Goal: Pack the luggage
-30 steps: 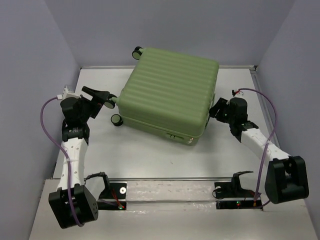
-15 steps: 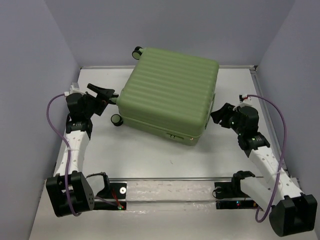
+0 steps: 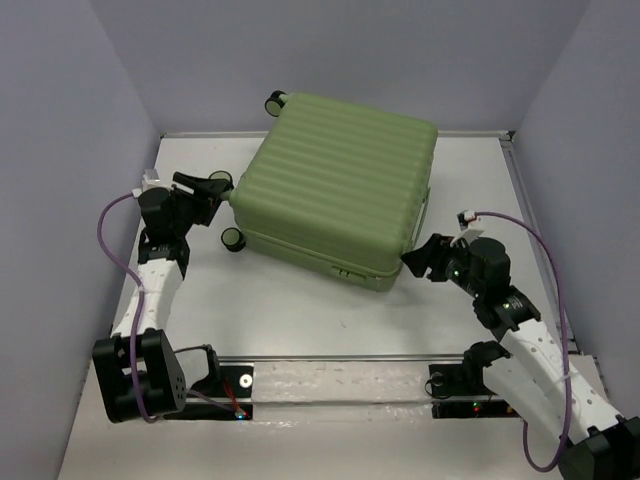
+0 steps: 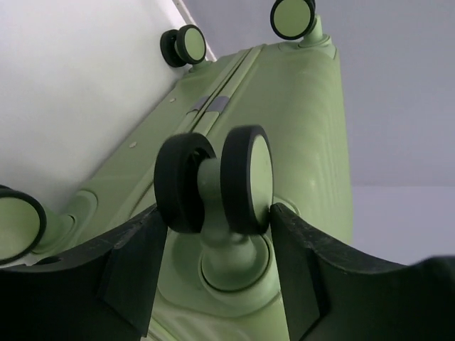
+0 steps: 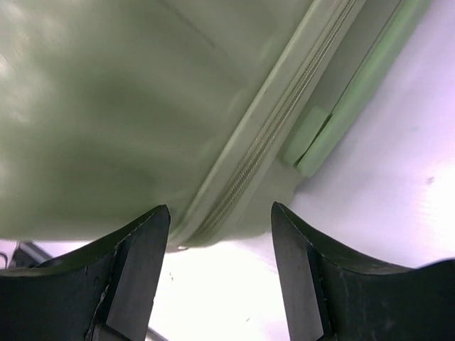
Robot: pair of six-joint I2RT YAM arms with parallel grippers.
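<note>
The luggage is a light-green ribbed suitcase lying shut and flat at the back middle of the table. My left gripper is at its left side. In the left wrist view the left gripper is closing on a black twin wheel, both fingers around it. My right gripper hovers by the suitcase's front right corner. In the right wrist view the right gripper is open and holds nothing; the zipper seam lies just ahead of it.
Another wheel sticks out at the front left corner and one at the back left. Lilac walls close in the white table on three sides. A metal rail runs along the near edge.
My left gripper moved right onto the wheel and is closing on it. My right arm swung back and up from the suitcase's right side to its front right corner, its jaws opening slightly.
</note>
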